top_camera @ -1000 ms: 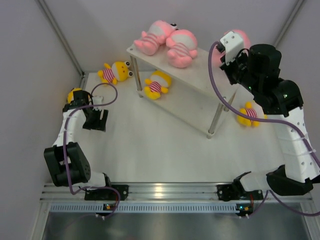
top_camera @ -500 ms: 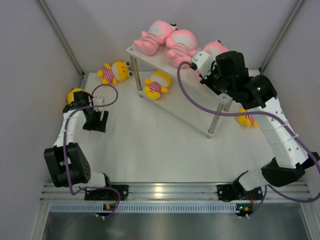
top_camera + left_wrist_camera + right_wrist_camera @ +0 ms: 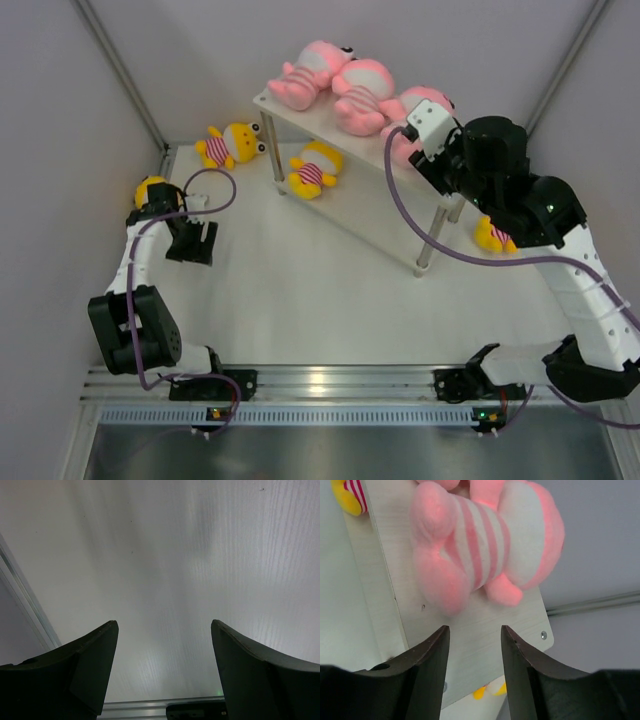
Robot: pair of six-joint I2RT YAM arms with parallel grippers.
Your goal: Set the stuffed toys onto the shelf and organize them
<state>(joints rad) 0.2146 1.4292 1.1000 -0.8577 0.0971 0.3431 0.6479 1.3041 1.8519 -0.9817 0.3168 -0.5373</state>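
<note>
Right gripper (image 3: pixel 472 630): jaws parted, holding nothing. Pink stuffed toy (image 3: pixel 480 545) just ahead of fingertips, lying on shelf (image 3: pixel 375 570) top. Two more pink toys (image 3: pixel 330 78) beyond. Yellow toy (image 3: pixel 492 235) below. Left gripper (image 3: pixel 164 625): jaws wide, over table (image 3: pixel 165 555).

Three pink stuffed toys (image 3: pixel 362 95) lying in row atop white shelf (image 3: pixel 305 115); yellow stuffed toys (image 3: pixel 232 143) below, scattered.

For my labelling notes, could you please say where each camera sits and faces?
Top external: above and behind left arm and right arm, looking down on table, shelf; both show.
Left wrist: on left arm, facing the table; open left pincer shows.
Right wrist: on right arm, facing pink toy on shelf; open right pincer shows.
Shared: top and right wrist see that toy.
</note>
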